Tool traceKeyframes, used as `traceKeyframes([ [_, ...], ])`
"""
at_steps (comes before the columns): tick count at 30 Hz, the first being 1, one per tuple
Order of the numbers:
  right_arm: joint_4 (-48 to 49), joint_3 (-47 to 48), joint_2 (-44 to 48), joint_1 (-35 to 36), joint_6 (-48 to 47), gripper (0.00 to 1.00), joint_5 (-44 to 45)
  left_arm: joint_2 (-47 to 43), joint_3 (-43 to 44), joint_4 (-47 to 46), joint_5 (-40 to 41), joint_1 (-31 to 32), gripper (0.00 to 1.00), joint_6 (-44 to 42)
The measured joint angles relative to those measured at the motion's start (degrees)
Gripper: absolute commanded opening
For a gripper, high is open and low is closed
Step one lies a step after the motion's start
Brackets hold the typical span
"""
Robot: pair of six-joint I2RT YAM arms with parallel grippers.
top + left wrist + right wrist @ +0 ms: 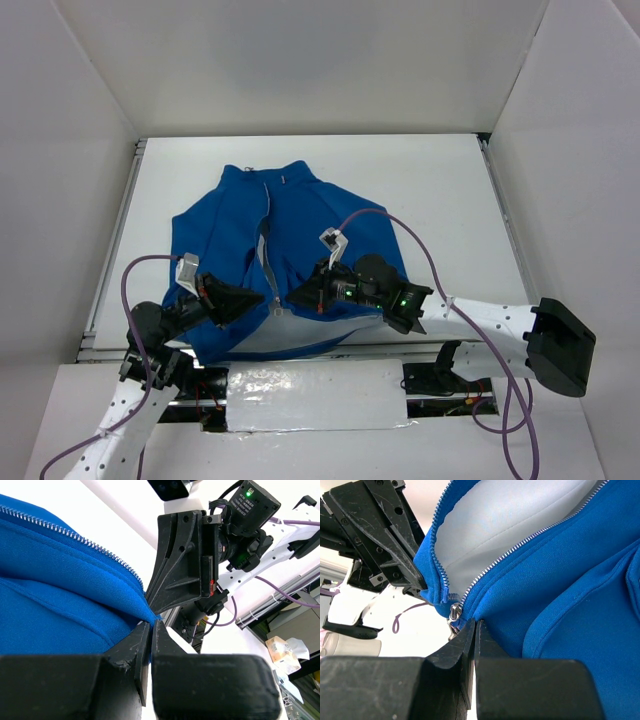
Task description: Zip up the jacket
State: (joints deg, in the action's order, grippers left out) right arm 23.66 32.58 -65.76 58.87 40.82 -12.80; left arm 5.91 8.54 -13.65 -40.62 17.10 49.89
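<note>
1. Jacket (300, 225) lay flat on the worktop (430, 190), collar at the far side, hem at the near edge between the two arms.
2. Left gripper (151, 630): jaws pinched tight on the blue hem corner, right at the bottom of the zipper.
3. Right gripper (474, 630): jaws closed with no visible gap, directly under the zipper slider (454, 613). Looked like they had the blue fabric of the hem corner, but the contact itself was hidden.
4. Both grippers sat just beside each other at the hem.
5. Right wrist view: the two rows of zipper teeth (520, 540) spread apart beyond the slider, with pale lining (520, 510) showing between them. Judged unzipped there, slider at the bottom.
6. Handling: fleece is soft, light and limp. It will bunch and ride along with the slider unless the hem is anchored.
7. Hold points: hem corner below the slider for tension, pull tab for the run toward the collar. The tab is small and can slip from the jaws.
</note>
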Motion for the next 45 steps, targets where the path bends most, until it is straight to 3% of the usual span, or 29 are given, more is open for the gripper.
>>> traceKeyframes([
  [45, 0.3, 0.5, 0.0, -0.3, 0.2, 0.0, -0.5, 0.3, -0.1, 1.1, 0.8, 0.0, 0.0, -0.2],
])
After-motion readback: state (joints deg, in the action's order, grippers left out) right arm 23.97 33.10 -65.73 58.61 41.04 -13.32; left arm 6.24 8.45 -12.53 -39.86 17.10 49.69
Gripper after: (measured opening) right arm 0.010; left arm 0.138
